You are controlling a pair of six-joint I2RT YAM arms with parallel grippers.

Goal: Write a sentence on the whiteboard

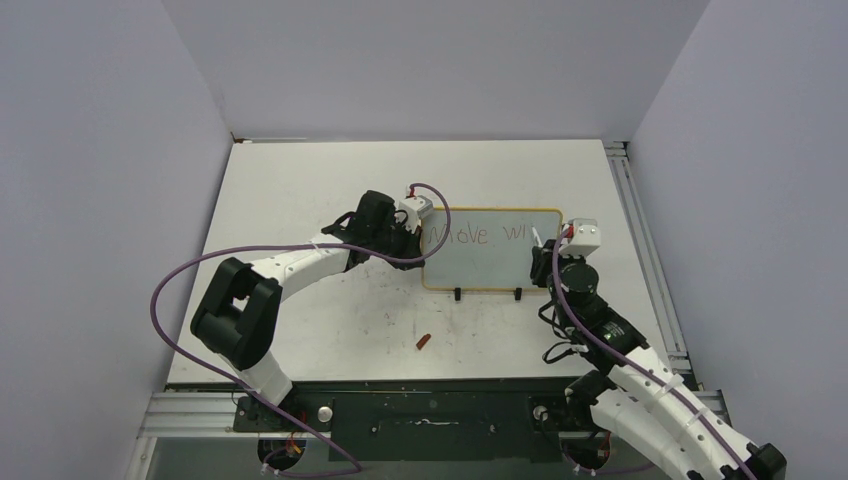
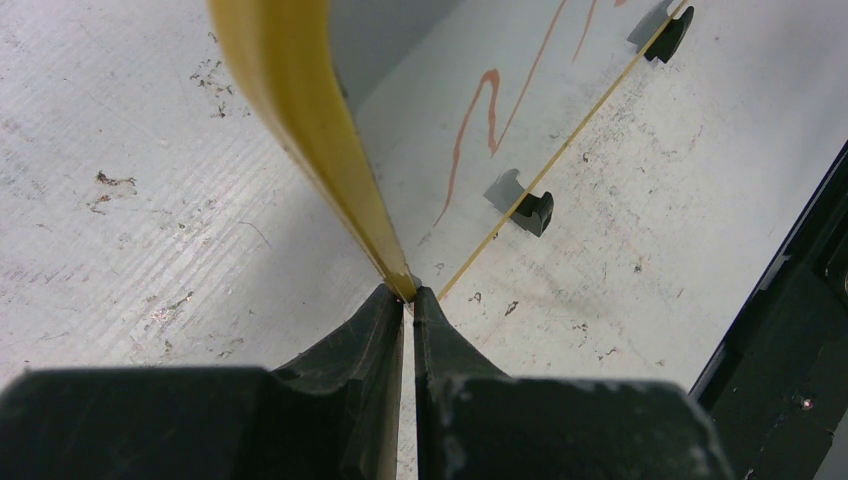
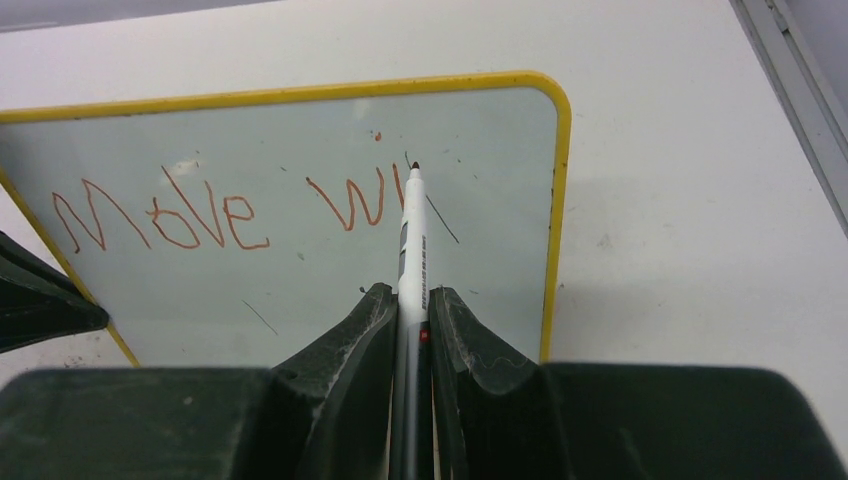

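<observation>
Yellow whiteboard [image 2: 295, 100] frame clamped by left gripper [image 2: 410, 300]; marker [image 3: 410, 230] clenched in right gripper [image 3: 408, 297]. Could smear the lettering [image 3: 160, 215] if pressed askew.

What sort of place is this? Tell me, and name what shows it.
Probably a robotics test cell: plain walls box in a white table; the left arm, gripping the whiteboard, and the right arm, holding a marker, are bolted to a metal frame.
</observation>
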